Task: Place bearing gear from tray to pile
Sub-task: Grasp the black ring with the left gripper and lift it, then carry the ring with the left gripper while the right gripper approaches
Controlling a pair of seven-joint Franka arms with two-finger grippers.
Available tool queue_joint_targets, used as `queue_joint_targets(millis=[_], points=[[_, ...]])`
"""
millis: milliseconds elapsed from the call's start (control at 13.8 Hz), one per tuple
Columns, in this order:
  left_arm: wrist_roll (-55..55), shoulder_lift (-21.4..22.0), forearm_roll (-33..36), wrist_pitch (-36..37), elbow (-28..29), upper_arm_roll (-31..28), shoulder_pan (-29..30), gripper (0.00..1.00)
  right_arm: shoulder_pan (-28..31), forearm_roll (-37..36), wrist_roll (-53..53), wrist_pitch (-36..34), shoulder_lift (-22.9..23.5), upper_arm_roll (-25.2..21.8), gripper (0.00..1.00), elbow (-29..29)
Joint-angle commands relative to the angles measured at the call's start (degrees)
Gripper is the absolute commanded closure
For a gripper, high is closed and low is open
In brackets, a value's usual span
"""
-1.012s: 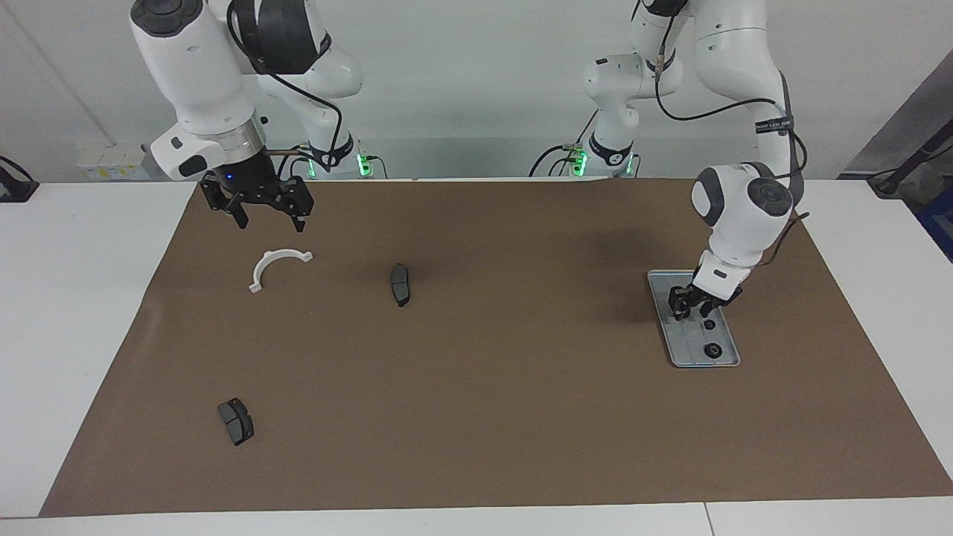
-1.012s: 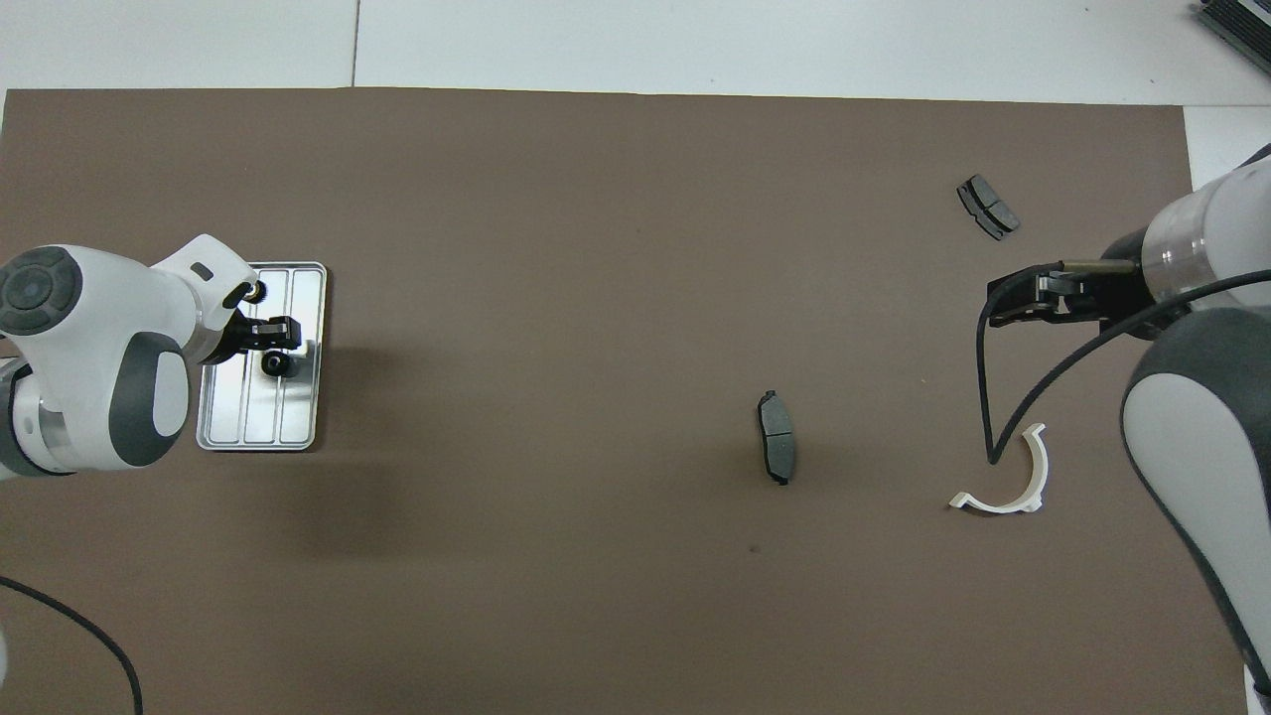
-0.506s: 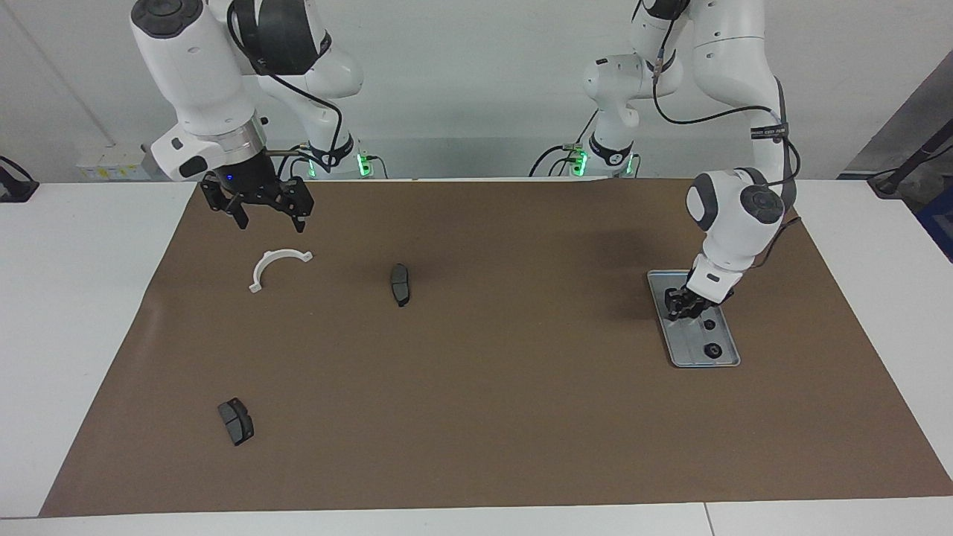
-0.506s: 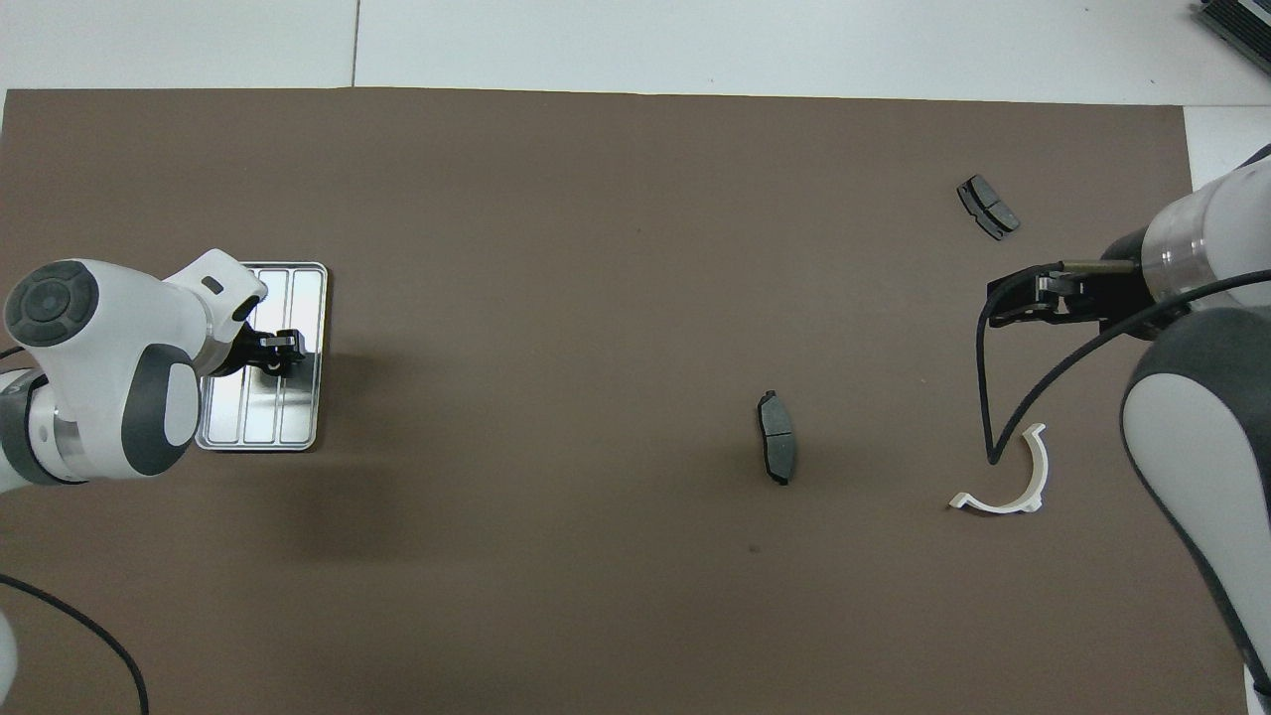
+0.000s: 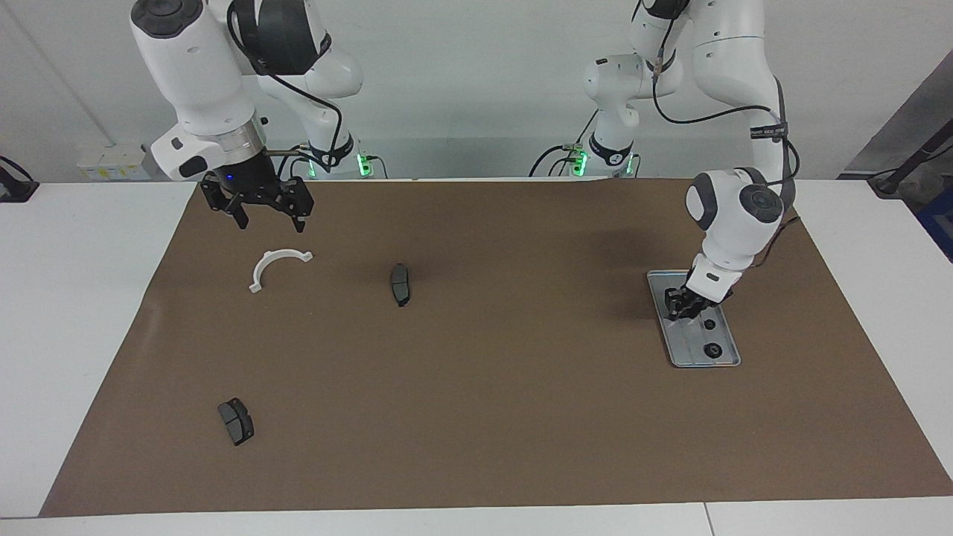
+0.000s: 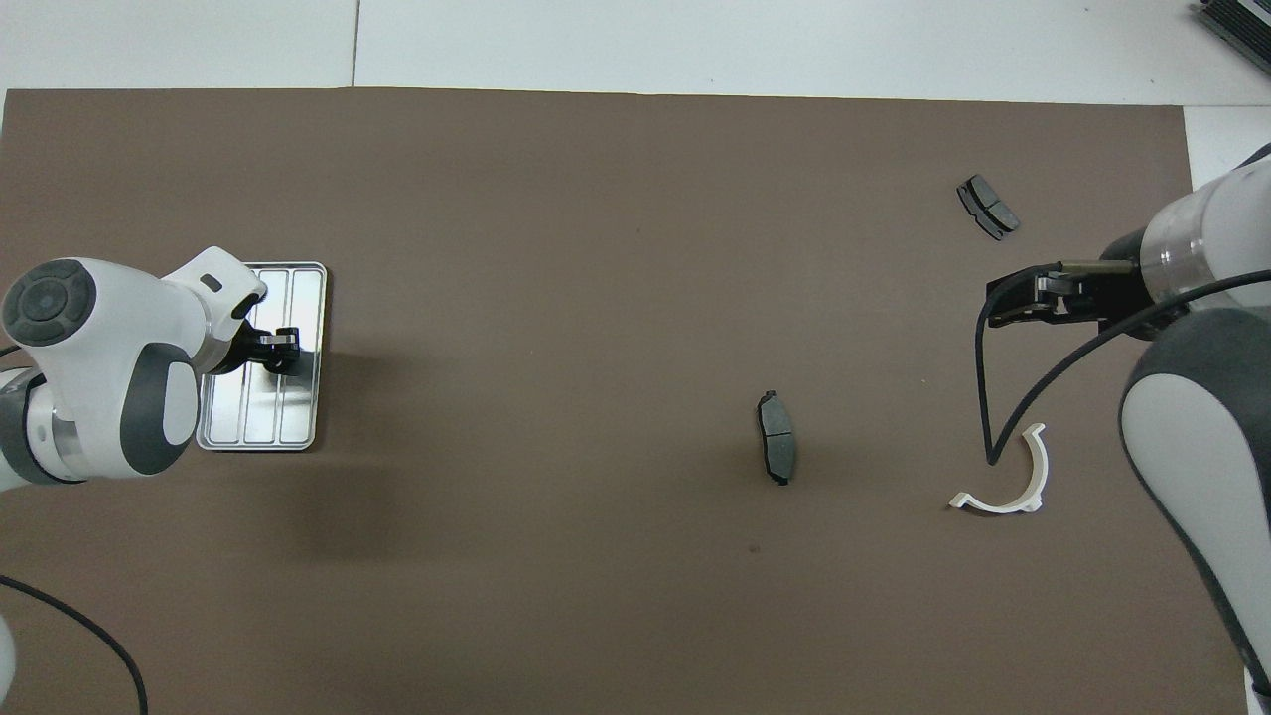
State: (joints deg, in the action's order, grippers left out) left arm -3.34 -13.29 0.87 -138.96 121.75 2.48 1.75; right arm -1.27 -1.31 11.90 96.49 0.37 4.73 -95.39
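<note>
I see the tray [image 6: 298, 298] as bright ribbed metal, shiny enough to mirror the arm. The brown mat [image 6: 596, 248] looks matt and smooth, like paper. The bracket [image 5: 277, 266] reads as white plastic; both brake pads [image 5: 400, 284] look dull dark grey.

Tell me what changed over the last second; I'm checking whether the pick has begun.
The left gripper settled lower into the tray, by the gears; whether it gripped one cannot be told. The right gripper, waiting open over the mat, the pads and bracket stayed put.
</note>
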Motion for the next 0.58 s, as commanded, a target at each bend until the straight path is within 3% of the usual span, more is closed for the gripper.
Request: queue_joint_targets(millis=[0,145,506], points=[[-1.7,-1.6,-1.0,3.4,-5.8,-0.2,-1.0,0.89,0.3,1.2,-2.1,-1.0,-0.2,0.2,0.0,0.1],[-5.9,-2.3,-2.5,4.7,-9.7,-0.2,-4.1,0.89,0.5,1.1,-2.1,-1.0,-0.2,0.2,0.0,0.2],[-25.3,-2.3,-2.5,3.4,-9.5,-0.3,-19.1,0.88,0.4,0.6,-2.1,-0.4,-0.2,0.2,0.0,0.1]])
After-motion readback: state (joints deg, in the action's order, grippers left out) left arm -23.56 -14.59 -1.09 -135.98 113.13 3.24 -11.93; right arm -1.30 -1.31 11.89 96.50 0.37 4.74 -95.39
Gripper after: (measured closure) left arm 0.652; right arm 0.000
